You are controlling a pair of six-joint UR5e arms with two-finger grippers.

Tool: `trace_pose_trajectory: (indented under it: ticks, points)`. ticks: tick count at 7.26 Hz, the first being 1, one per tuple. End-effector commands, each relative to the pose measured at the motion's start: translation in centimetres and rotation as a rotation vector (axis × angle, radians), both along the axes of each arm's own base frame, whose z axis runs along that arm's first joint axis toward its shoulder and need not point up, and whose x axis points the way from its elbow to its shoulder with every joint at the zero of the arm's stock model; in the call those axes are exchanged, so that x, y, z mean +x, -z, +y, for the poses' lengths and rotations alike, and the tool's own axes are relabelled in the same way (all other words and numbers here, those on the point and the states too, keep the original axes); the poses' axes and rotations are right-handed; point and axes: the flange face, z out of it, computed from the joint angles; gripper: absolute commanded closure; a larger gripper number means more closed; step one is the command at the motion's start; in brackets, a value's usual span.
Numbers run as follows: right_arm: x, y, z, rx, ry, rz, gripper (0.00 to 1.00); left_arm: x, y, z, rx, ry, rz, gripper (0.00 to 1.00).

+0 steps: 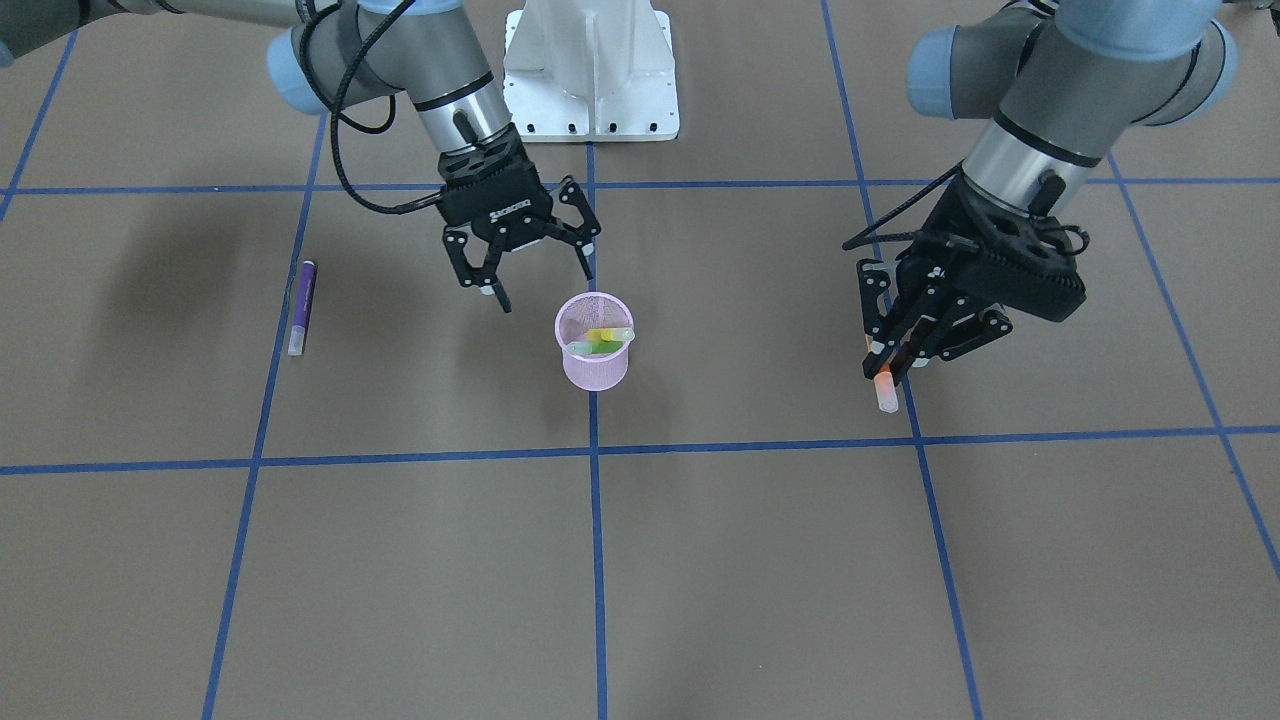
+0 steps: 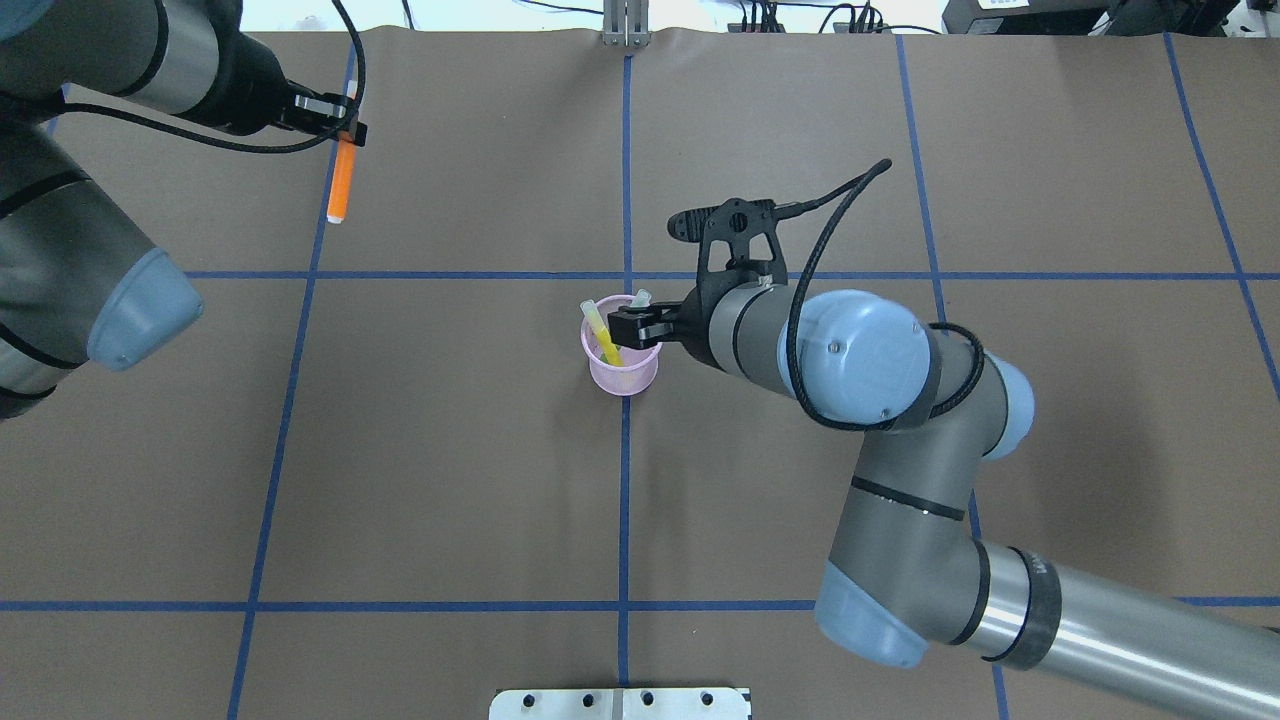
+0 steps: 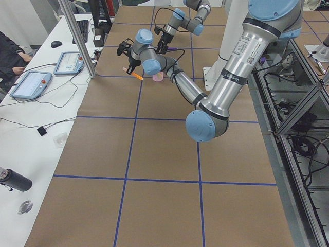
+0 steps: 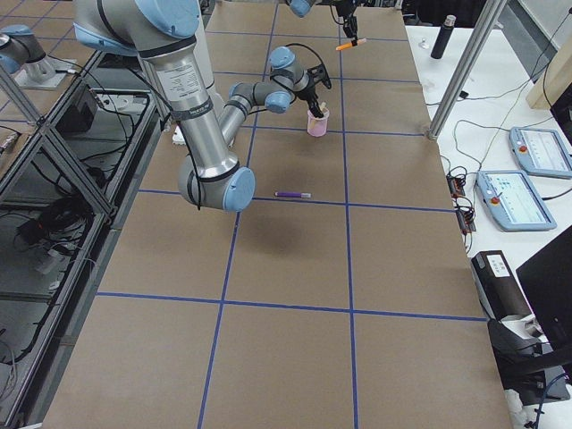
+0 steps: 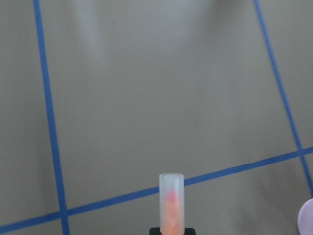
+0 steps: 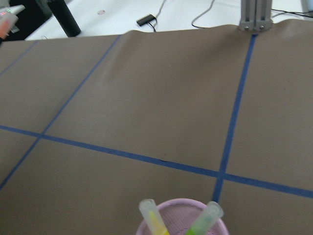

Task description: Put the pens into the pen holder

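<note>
**Two pens in the cup, one in the grip, one on the table**

In the front-facing view the pen holder (image 1: 595,372) stands upright on a blue line near the middle of the table (image 1: 760,580). A yellow pen (image 1: 610,334) and a green pen (image 1: 590,347) lean inside it, and their pale caps stick out over the rim.

The right gripper (image 1: 545,285) hangs at about 11 o'clock of the cup, with its fingers spread wide and holding nothing. From overhead its fingers show beyond its own wrist, and the right wrist view shows only the two caps and a part of the rim, cut off at the bottom edge.

The left gripper (image 1: 888,362) is at 3 o'clock of the cup, well apart, and its fingers are closed on the orange pen (image 1: 885,385), cap end out. The cap hangs clear of the table. The left wrist view cuts off the fingers.

The purple pen (image 1: 302,307) lies at 9 o'clock, well apart. It shows only in the front-facing, left-side and right-side views.
</note>
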Motion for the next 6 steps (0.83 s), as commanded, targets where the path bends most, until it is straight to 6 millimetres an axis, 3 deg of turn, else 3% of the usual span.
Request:
trace_pose_trajectory:
  ticks: [1, 2, 3, 5, 6]
  points:
    - [6.8, -5.8, -4.4, -0.306, 0.085, 0.106, 0.00, 4.7, 2.5, 4.8, 0.133, 0.188, 0.123, 1.00]
    - [8.5, -8.3, -5.4, -0.362, 0.069, 0.122, 0.00, 10.4, 2.3, 9.4, 0.173, 0.257, 0.224, 1.00]
    - [10.1, -12.8, -5.0, -0.401, 0.059, 0.166, 0.00, 13.3, 1.5, 10.9, 0.191, 0.273, 0.251, 1.00]
    - [11.2, -18.9, -3.9, -0.389, 0.103, 0.246, 0.00, 16.3, 0.9, 12.0, 0.196, 0.255, 0.267, 1.00]
    - [11.0, -20.6, -4.1, -0.383, 0.114, 0.254, 0.00, 17.1, 1.3, 12.6, 0.197, 0.246, 0.273, 1.00]
